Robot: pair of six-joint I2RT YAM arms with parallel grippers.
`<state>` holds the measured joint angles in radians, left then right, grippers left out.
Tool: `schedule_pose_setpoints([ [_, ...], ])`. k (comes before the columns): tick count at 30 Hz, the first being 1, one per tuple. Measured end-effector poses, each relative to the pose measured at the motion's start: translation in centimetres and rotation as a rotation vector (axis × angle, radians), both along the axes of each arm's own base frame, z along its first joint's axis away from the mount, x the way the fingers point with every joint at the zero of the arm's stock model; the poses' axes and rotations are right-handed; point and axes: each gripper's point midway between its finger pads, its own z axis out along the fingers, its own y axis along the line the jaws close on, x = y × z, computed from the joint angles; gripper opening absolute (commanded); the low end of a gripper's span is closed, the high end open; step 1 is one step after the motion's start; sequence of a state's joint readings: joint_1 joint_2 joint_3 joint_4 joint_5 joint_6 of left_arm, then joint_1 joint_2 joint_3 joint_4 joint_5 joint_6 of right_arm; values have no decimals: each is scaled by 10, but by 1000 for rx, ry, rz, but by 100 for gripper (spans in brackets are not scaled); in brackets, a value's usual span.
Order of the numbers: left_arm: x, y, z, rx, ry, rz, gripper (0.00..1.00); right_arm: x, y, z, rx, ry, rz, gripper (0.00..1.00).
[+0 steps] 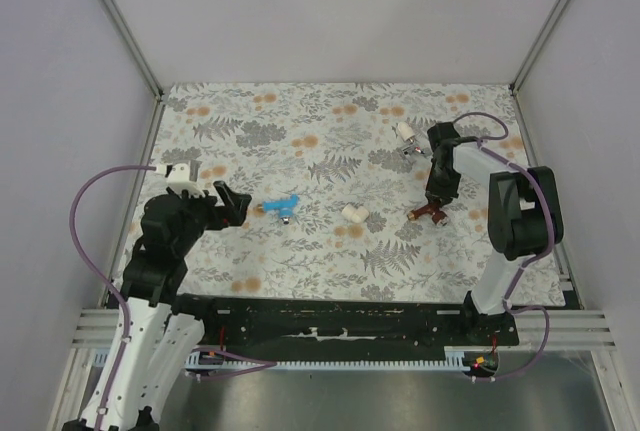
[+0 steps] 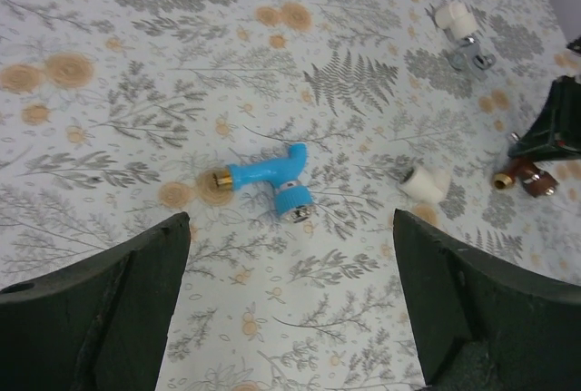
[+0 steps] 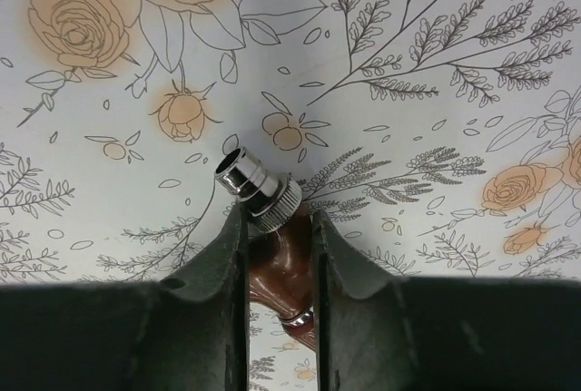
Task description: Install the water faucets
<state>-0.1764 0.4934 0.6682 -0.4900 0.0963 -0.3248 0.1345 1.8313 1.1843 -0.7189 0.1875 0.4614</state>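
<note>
Floral-print worktop (image 1: 330, 131), boxed by plain grey panels (image 1: 330, 11) at the back and both sides; arm bases on a black rail (image 1: 340, 311) at the near edge.

Left of centre: blue faucet (image 1: 283, 205), lying on its side, brass-coloured tip at one end, chrome-tipped knob beside the bend. Untouched.

Left hand (image 1: 236, 205): wide open, holding nothing; tips aimed at the blue faucet, near it but apart, on the side toward the left arm. From the left wrist, blue faucet framed between the two spread fingers (image 2: 109, 309).

Centre: small white fitting (image 1: 354, 213), on the worktop between the blue faucet and the copper faucet (image 3: 277, 268), apart from both.

Right of centre: copper faucet, reddish-brown body with a chrome end, directly under the right hand (image 1: 436, 201). Right hand pointing down, nearly closed, its finger pads (image 3: 218, 264) pressed against both flanks of the brown body, chrome end protruding past the tips. Resting on the worktop or just raised: not discernible.

Back, right of centre: white-silver faucet (image 1: 408, 138), on the worktop beyond the right hand, just beside the right arm's forward link, apart from the copper faucet.

Purple cable (image 1: 90, 221) looping from the left arm's wrist down toward its base; a like loop on the right arm.
</note>
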Motion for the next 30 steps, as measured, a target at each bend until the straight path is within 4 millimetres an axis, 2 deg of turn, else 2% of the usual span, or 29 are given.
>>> schedule_pose_setpoints([
  [2,1,-11,-4,-44,26,-38,96,1,2,1,-4,-13,7,7],
  [6,4,-36,-15,-148,98,-128,96,-5,10,9,5,-61,22,1],
  [12,-1,-78,-25,-269,167,-253,96,-1,46,62,79,-283,76,0],
  [16,-13,-120,-16,-292,145,-384,96,-8,75,99,189,-439,104,0],
  [19,-23,-153,-15,-280,121,-478,96,-13,92,117,285,-508,102,0],
  [23,-32,-181,-31,-197,85,-553,96,-19,109,123,381,-524,105,0],
  [26,-39,-201,-45,-35,1,-615,96,-27,122,126,462,-520,109,0],
  [30,-46,-223,-54,191,-177,-694,95,-35,136,134,547,-518,119,0],
])
